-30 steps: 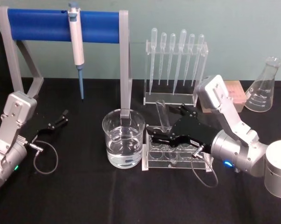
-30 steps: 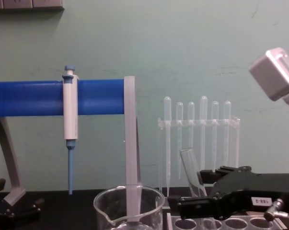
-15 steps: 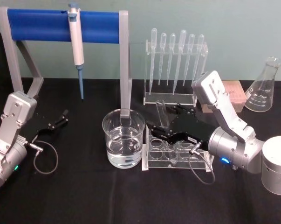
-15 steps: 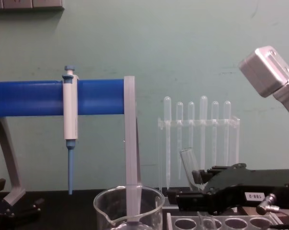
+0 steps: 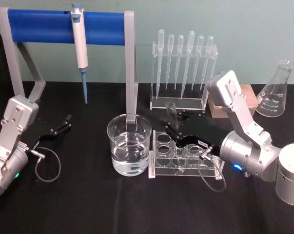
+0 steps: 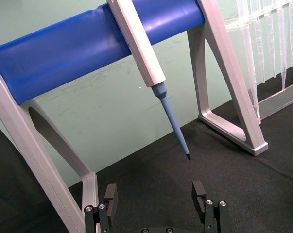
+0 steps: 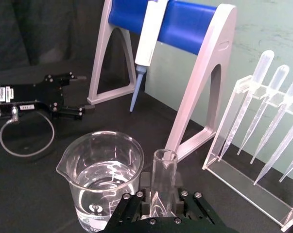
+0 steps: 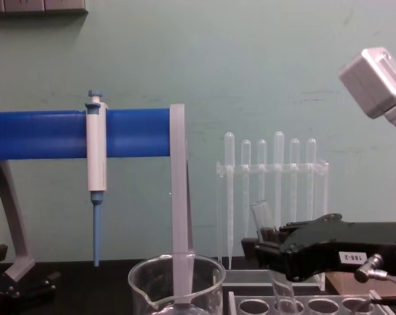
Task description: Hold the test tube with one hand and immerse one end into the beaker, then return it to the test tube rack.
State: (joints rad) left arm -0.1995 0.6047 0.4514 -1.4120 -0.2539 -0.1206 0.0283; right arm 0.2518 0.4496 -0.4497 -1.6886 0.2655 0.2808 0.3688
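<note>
The test tube [image 5: 170, 114] stands nearly upright over the clear rack [image 5: 159, 165], open rim up. In the chest view the test tube [image 8: 261, 218] runs down into a rack hole. My right gripper [image 5: 172, 127] is shut on the tube's upper part. In the right wrist view the black fingers [image 7: 145, 183] press the test tube [image 7: 163, 174] from both sides. The beaker [image 5: 129, 145], partly filled with clear liquid, stands just left of the rack, also seen as the beaker [image 7: 101, 174] and the beaker [image 8: 178, 283]. My left gripper [image 5: 63, 123] rests open at the far left, fingers [image 6: 199, 191] spread.
A blue-barred stand [image 5: 64, 25] with a hanging pipettor [image 5: 79, 41] spans the back left; one leg [image 5: 131, 68] stands right behind the beaker. A pipette rack [image 5: 183, 73] stands behind the tube rack. A conical flask [image 5: 276, 90] sits at the back right.
My right gripper's fingers, spread around the tube a second ago, have closed on it. The gripper rose slightly, and the tube now stands more upright.
</note>
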